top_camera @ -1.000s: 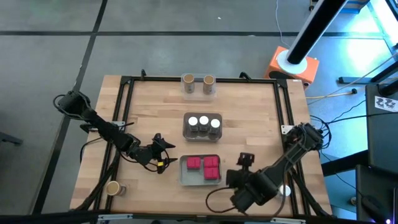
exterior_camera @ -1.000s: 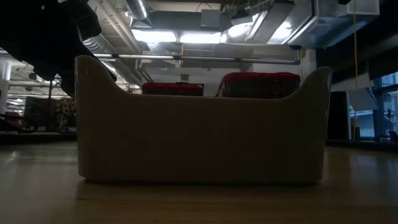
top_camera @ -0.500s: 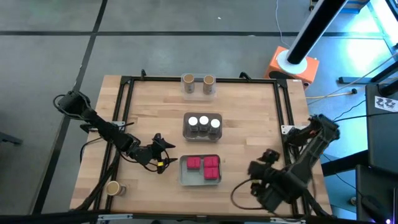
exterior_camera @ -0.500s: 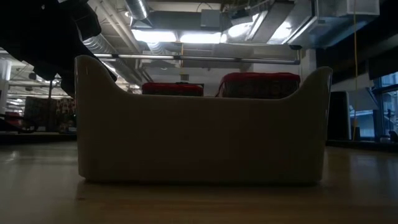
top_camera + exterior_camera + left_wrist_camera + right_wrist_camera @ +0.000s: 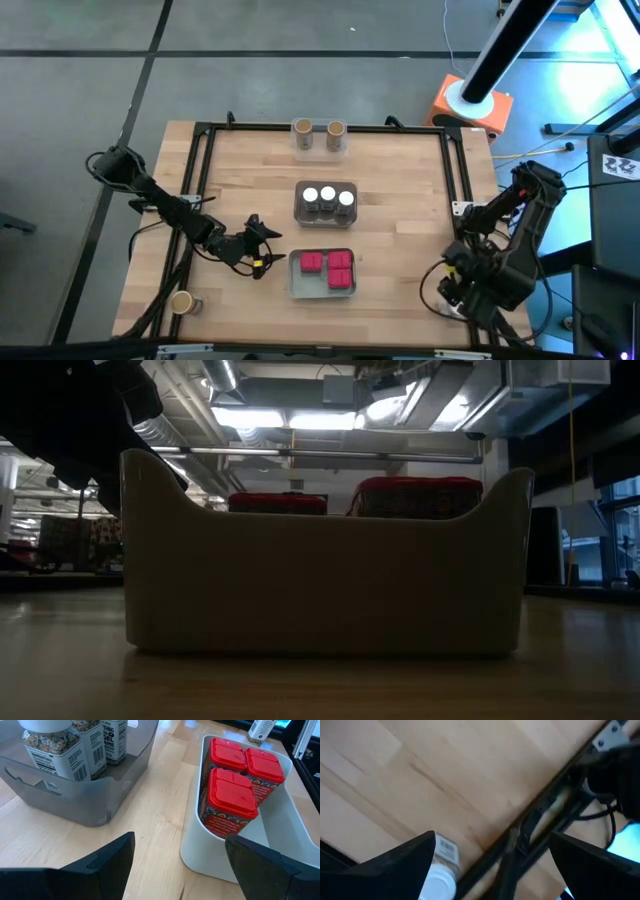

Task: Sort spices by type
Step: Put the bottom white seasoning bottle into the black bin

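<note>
1. Jars [image 5: 75,745] in the grey tray [image 5: 60,795] bear barcodes; other print is partly readable.
2. Left end effector [image 5: 180,855] gapes empty beside the red boxes [image 5: 235,785] in the white tray [image 5: 200,855].
3. The right wrist view shows a white-lidded jar [image 5: 440,875] at the worktop [image 5: 420,775] edge; right end effector [image 5: 490,855] is spread, empty.

Our right arm [image 5: 505,250] is the only thing that moves. A second ago its gripper hung well above the table just right of the tray of red boxes; half a second ago it was further right and nearer the front edge. Now our right gripper [image 5: 460,290] hangs over the table's front right corner by the black frame rail [image 5: 530,822], fingers spread. Its wrist view takes in a white-lidded spice jar [image 5: 442,870] lying beside that rail, which the arm covers from above.
</note>
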Motion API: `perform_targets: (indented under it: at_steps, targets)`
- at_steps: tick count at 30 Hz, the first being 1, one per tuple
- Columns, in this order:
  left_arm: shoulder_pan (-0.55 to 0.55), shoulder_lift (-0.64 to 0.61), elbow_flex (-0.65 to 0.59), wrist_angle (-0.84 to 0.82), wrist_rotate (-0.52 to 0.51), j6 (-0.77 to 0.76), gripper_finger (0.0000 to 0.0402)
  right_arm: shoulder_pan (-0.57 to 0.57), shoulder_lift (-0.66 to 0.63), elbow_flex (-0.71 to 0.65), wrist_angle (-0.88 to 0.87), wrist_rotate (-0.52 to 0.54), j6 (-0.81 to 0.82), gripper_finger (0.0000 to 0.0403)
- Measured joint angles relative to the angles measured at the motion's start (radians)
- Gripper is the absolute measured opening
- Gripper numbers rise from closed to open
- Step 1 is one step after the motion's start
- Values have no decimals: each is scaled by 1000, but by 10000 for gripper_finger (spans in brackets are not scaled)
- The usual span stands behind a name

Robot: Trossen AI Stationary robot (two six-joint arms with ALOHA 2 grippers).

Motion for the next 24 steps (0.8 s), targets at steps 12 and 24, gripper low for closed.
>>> perform_targets:
  at_steps: [12,24]
  targets:
    - [0,0,0,0,0,-11,294,0,2,-40,215,-101,52,386]
    - [0,0,0,-1,0,-12,294,1,93,-40,286,-234,61,385]
